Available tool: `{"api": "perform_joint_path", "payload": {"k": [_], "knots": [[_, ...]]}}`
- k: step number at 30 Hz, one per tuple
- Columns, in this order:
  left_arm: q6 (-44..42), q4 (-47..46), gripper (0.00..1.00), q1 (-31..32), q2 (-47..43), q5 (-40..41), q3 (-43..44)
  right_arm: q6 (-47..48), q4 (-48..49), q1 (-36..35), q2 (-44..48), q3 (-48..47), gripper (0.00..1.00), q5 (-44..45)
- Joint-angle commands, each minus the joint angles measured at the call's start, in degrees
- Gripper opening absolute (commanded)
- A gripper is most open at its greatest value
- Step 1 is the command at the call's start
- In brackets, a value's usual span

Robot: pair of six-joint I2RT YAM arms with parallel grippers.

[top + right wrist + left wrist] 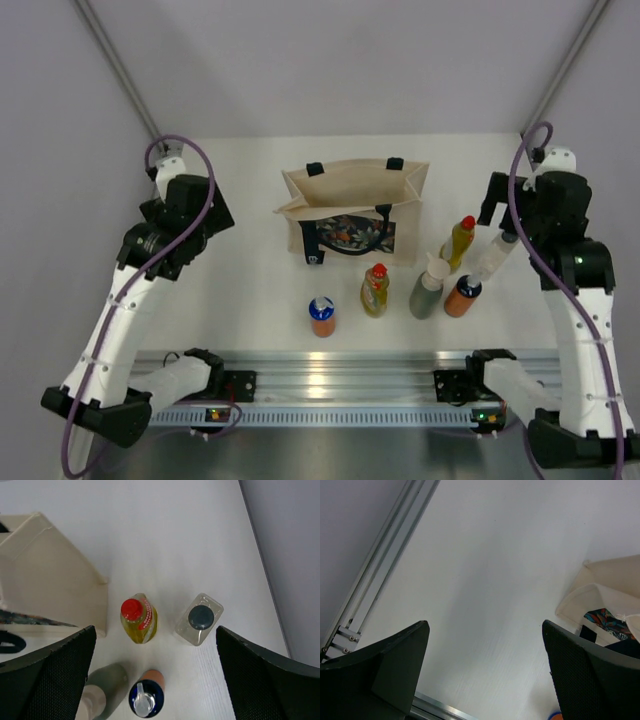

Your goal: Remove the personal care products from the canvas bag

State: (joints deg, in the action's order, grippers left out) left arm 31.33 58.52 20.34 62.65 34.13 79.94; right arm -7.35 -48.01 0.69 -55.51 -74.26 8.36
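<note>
The right hand is spread wide; below it, right of the canvas bag, a yellow bottle and a whitish bottle stand cap-up, long axes vertical. The left hand, equally wide, hangs left of the bag. All 6 bottles stand on the worktop outside the bag, in front and right.

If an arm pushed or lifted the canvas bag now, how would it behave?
Probably floppy: the bag is thin fabric and its rim bows unevenly. Probably light too: nothing shows inside from above, so a push would likely slide or crumple it. Lifted by one handle, it would likely sag and tilt.
</note>
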Motion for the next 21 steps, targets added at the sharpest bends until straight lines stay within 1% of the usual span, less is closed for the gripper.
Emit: {"api": "perform_joint_path", "payload": {"k": [1, 3, 4, 6, 9, 10, 11, 13, 17, 21], "knots": [[0.14, 0.1, 0.99, -0.3, -5.87, 3.14, -2.59, 4.8, -4.72, -4.46, 8.54, -0.28, 0.99, 2.72], [-1.96, 0.28, 0.98, -0.21, -8.49, 2.53, -3.12, 5.51, -6.47, -5.96, 11.72, 0.25, 0.99, 1.92], [-4.67, 0.28, 0.99, -0.21, -9.38, 2.43, -3.73, 5.94, -7.44, -6.4, 14.0, 0.17, 0.99, 1.92], [-7.41, 0.19, 0.98, -0.3, -12.89, 2.52, -4.44, 6.74, -10.94, -7.63, 15.86, -0.27, 1.0, 2.01], [-14.43, 0.1, 0.99, -0.21, -17.64, 4.89, -4.71, 6.92, -14.82, -9.56, 19.46, 0.25, 0.99, 3.33], [-15.85, 0.1, 0.99, -0.21, -18.7, 5.5, -4.62, 8.83, -17.44, -10.0, 21.12, 0.43, 0.99, 2.89], [-16.99, 0.1, 0.99, -0.21, -20.62, 5.77, -4.27, 8.5, -18.51, -10.53, 21.92, 0.6, 1.0, 2.02], [-19.9, 0.36, 0.99, -0.21, -22.22, 5.95, -3.74, 6.66, -19.66, -10.53, 24.9, -0.36, 0.99, 0.26], [-22.45, 1.15, 0.99, -0.21, -27.83, 3.58, -3.3, 2.62, -23.43, -10.53, 25.71, -4.13, 0.99, -3.24], [-24.21, 3.61, 0.99, -0.21, -30.75, 2.08, -1.29, -3.18, -30.11, -11.41, 24.22, -10.36, 0.99, -1.51]]}}
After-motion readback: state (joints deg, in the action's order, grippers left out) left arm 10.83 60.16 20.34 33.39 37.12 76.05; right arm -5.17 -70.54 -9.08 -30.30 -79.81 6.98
